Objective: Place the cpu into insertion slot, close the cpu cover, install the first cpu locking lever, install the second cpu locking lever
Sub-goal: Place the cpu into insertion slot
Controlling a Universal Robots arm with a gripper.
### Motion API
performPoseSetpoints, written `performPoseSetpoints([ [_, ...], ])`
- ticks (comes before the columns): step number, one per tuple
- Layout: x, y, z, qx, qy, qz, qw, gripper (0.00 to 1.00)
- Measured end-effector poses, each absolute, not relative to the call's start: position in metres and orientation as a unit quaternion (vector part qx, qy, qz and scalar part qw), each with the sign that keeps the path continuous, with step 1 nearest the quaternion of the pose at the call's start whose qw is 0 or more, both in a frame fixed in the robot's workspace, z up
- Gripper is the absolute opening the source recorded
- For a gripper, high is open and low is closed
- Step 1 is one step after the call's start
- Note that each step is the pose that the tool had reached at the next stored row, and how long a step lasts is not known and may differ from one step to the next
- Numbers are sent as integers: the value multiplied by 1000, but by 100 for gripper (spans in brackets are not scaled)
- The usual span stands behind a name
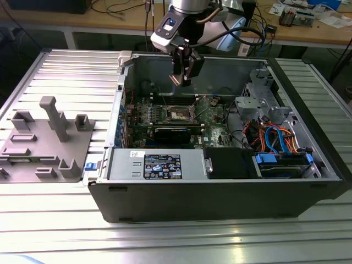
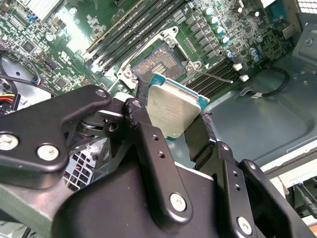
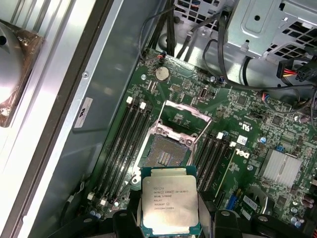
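**CPU in claw over slot, nothing seated yet**

Claw (image 1: 185, 80), upper centre of the exterior view, hangs over the open PC case (image 1: 220, 192), clamped on the cpu (image 3: 170, 204) by its edges. Insertion slot (image 3: 166, 152) bare, cpu cover (image 3: 187, 110) looks flipped up. All 4 steps left, imo. Both wrist views give grip + slot contacts; exterior view gives claw's height over the case.

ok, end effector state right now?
end effector: closed on the cpu, holding it above the insertion slot, not yet seated.
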State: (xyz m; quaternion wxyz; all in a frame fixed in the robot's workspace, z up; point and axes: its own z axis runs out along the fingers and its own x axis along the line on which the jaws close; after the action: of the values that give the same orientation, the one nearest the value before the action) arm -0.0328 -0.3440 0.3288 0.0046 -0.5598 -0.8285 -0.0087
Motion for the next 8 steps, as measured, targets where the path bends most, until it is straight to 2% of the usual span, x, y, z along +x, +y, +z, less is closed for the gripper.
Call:
performPoseSetpoints([
  [8,-33,-344,329,-564,-826,-9,5,54],
])
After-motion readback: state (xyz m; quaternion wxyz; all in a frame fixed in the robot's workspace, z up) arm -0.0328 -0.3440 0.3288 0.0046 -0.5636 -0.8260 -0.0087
